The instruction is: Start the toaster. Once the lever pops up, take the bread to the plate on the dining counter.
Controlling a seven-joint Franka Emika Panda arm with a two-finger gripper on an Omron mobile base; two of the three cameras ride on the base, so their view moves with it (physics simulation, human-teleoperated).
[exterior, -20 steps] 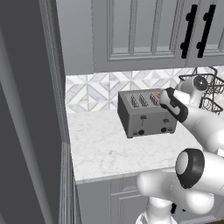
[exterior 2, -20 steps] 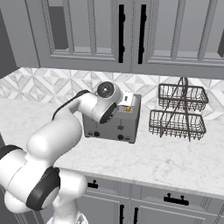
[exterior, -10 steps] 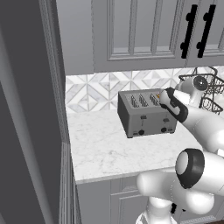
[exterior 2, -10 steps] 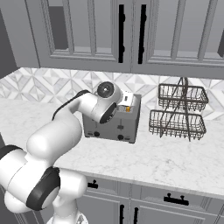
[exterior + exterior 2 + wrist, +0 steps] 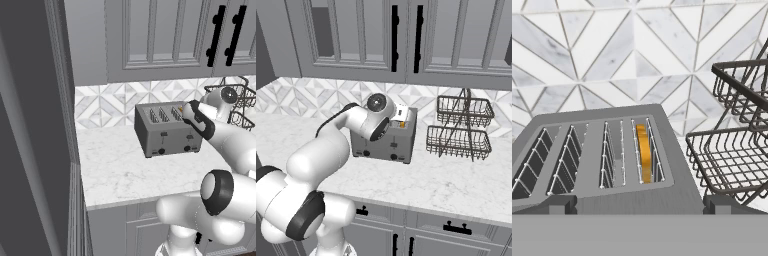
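The dark grey toaster [image 5: 167, 131] [image 5: 390, 145] stands on the marble worktop against the tiled wall, with small black levers and knobs on its front. The bread [image 5: 643, 150], a tan-yellow slice, sits low in the slot at the toaster's right end. My gripper [image 5: 641, 209] [image 5: 402, 119] hovers just above that right end, looking down along the slots. It is open, its fingertips [image 5: 562, 207] spread wide with nothing between them. The plate and the dining counter are out of view.
A dark two-tier wire rack [image 5: 460, 128] [image 5: 732, 145] stands close to the toaster's right side. Grey upper cabinets [image 5: 406, 40] hang over the worktop [image 5: 115, 170]. A tall dark panel [image 5: 30, 130] bounds the worktop on the left.
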